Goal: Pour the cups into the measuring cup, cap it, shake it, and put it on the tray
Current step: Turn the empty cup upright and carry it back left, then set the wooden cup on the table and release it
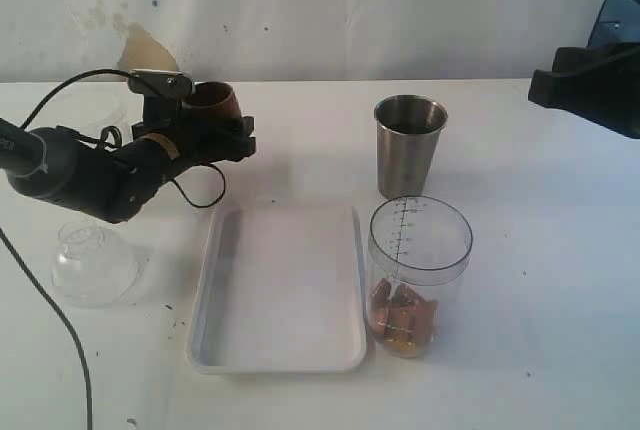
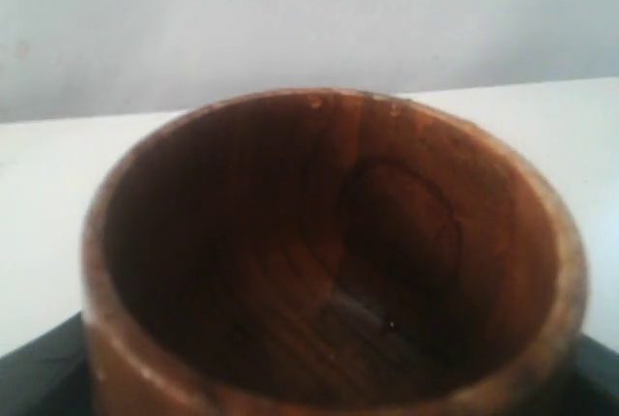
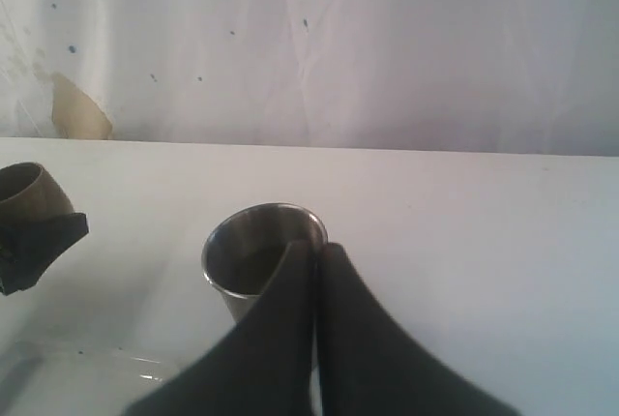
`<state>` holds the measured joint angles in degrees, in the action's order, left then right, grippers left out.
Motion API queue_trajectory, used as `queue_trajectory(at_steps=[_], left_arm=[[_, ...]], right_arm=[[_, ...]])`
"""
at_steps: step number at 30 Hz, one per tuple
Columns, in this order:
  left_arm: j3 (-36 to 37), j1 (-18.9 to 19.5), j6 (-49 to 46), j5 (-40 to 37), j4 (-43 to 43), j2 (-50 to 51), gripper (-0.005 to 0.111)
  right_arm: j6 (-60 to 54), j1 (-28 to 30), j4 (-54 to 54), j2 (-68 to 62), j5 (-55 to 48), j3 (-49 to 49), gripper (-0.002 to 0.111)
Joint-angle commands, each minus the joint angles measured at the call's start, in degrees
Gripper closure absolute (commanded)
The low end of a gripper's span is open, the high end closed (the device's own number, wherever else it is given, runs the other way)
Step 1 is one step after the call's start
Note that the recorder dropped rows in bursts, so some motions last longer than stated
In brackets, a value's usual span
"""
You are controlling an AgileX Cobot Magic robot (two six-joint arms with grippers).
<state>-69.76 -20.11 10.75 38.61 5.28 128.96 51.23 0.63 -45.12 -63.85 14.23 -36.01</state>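
Note:
My left gripper [image 1: 208, 136] is shut on the brown wooden cup [image 1: 213, 102], held above the table at the back left. In the left wrist view the wooden cup [image 2: 329, 261] fills the picture and its inside looks empty. The steel tumbler [image 1: 408, 145] stands upright behind the measuring cup [image 1: 418, 270], which is uncapped and holds brown pieces [image 1: 403, 320] at its bottom. The white tray [image 1: 278, 290] lies left of the measuring cup with nothing on it. My right gripper [image 3: 317, 248] is shut on nothing, hovering off to the right, with the tumbler [image 3: 247, 263] beyond its tips.
A clear dome-shaped lid [image 1: 92, 262] rests on the table left of the tray, under my left arm. A black cable [image 1: 60, 330] runs down the left edge. A white wall with a brown stain [image 1: 145, 50] backs the table.

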Motion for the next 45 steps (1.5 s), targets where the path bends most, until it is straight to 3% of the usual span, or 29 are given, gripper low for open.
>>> queue_trajectory(at_steps=[1,5,16,18,21,24,45], left_arm=[[1.3,0.6,0.7,1.5,3.0,1.0,0.107],[1.3,0.5,1.2,3.0,10.9,1.6,0.107],[1.3,0.5,8.7,3.6,13.2,1.7,0.105],[1.3,0.5,8.3,2.9,13.6,1.7,0.087],[1.3,0.5,8.3,2.2,13.6,1.7,0.049],[1.3,0.5,8.3,1.7,13.6,1.7,0.031],[1.0,0.5,6.8,6.8,12.9,-0.6,0.030]], right_arm=[[0.0,0.4,-0.1,0.4,0.5,0.1,0.108],[0.0,0.4,-0.1,0.4,0.5,0.1,0.108],[0.0,0.4,-0.1,0.4,0.3,0.1,0.108],[0.0,0.4,-0.1,0.4,-0.1,0.1,0.108],[0.0,0.4,-0.1,0.4,-0.1,0.1,0.108],[0.0,0.4,-0.1,0.4,-0.1,0.1,0.108],[0.0,0.4,-0.1,0.4,-0.1,0.1,0.108]])
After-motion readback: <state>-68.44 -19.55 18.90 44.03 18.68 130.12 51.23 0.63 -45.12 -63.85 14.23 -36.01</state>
